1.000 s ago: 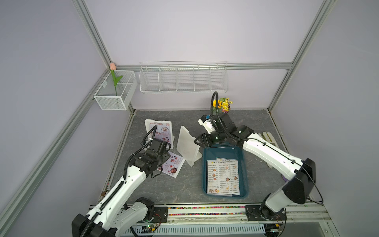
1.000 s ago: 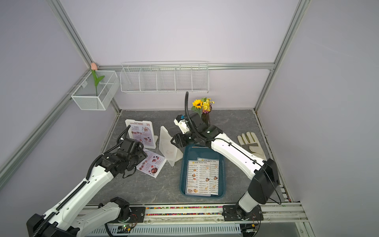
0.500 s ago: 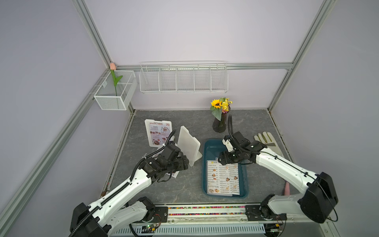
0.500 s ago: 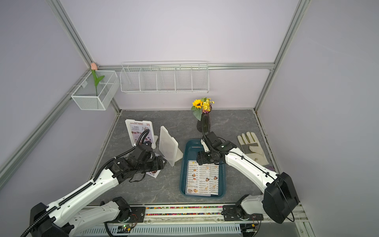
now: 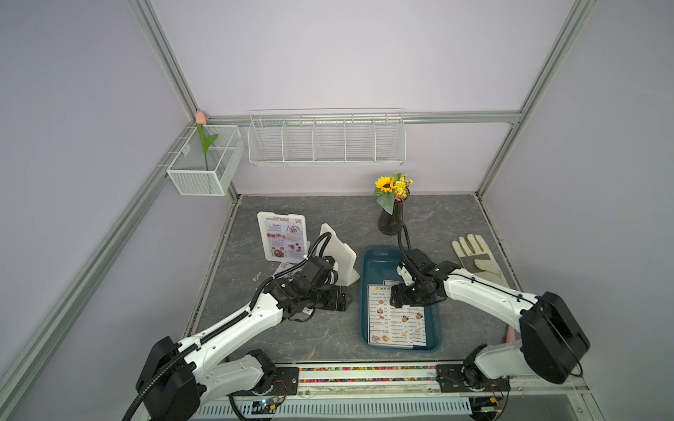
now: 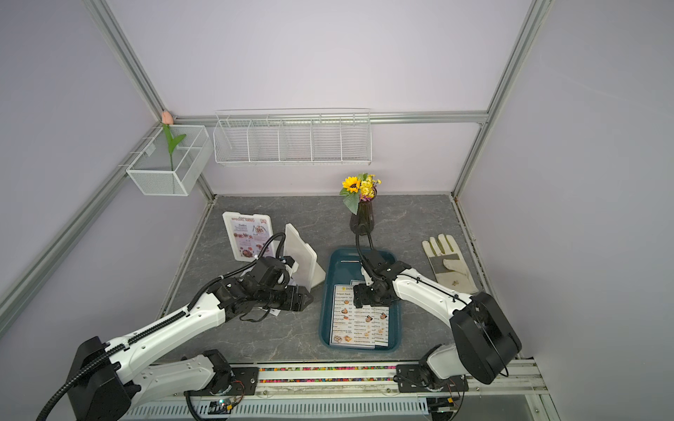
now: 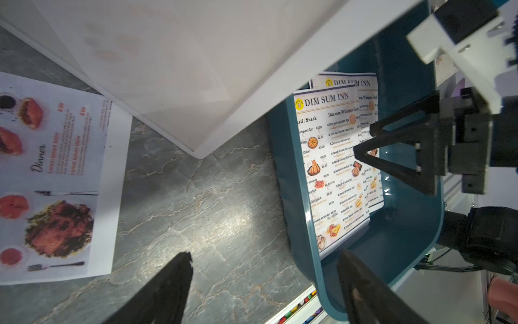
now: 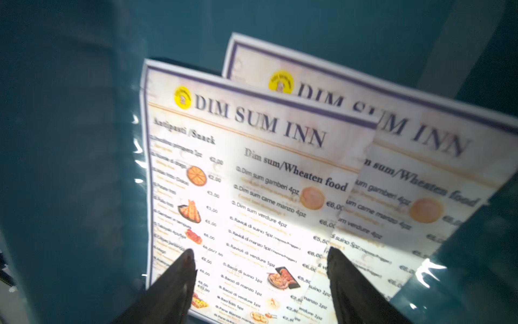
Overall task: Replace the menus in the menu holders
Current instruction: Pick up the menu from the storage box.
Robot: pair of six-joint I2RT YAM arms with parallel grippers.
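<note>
Teal tray (image 5: 379, 266): two DIM SUM INN menus (image 8: 266, 168) inside (overlapping). Right pincer (image 8: 260, 252) above them, jaws apart. Left pincer (image 7: 263, 254) beside tray, jaws apart.

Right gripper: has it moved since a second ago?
Yes. The right gripper has come toward the robot's base, from the teal tray's far corner beside the menu holder to over the Dim Sum Inn menus inside it.

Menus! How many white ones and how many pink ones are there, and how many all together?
White DIM SUM INN menus: 2, overlapping in the teal tray.
Pink menus with food photos: 2, one in a menu holder, one lying flat on the table.
Total: 4 menus.
</note>
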